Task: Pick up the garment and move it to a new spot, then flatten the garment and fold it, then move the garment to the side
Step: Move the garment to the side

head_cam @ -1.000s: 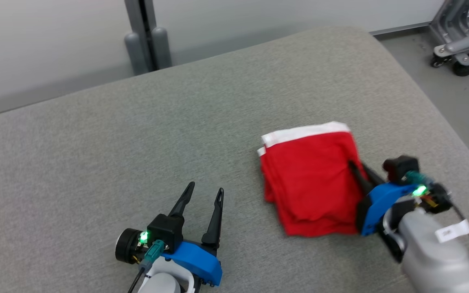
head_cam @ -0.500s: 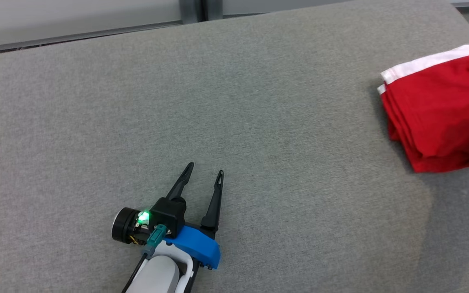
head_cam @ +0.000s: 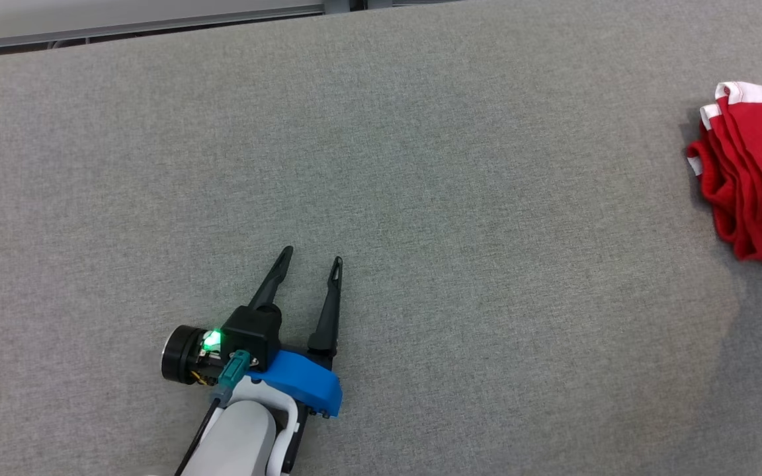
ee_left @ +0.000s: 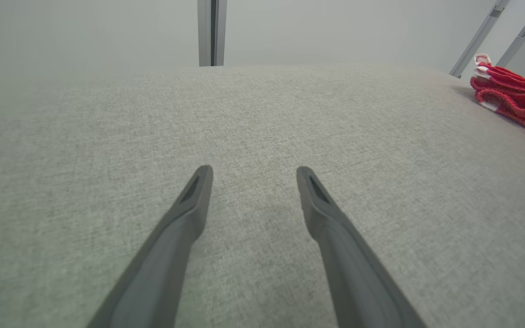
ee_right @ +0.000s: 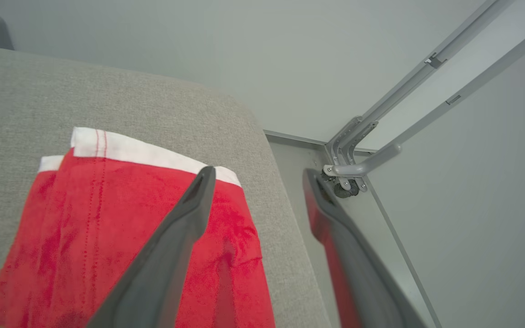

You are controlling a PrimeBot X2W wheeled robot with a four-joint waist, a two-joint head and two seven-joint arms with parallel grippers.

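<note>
The garment [head_cam: 758, 178], red with a white band, lies folded on the grey fabric table [head_cam: 421, 165] at the right edge of the head view. In the left wrist view the garment [ee_left: 513, 91] sits far off to the right. My left gripper [head_cam: 311, 256] rests open and empty low over the table at lower left, its fingers [ee_left: 254, 171] spread over bare fabric. My right gripper [ee_right: 259, 172] stands open above the garment [ee_right: 107, 218]. Its left finger crosses over the red cloth and its right finger hangs past the table's edge. Nothing is pinched between them.
The garment lies close to the table's rounded right corner [ee_right: 253, 123], with floor beyond. A wheeled grey metal frame [ee_right: 349, 177] stands on that floor. A grey post [ee_left: 212, 32] rises behind the table's far edge.
My right gripper has opened and let go of the garment. The head camera has swung left, so the garment now sits at the view's right edge. The left arm has moved across and lower.
</note>
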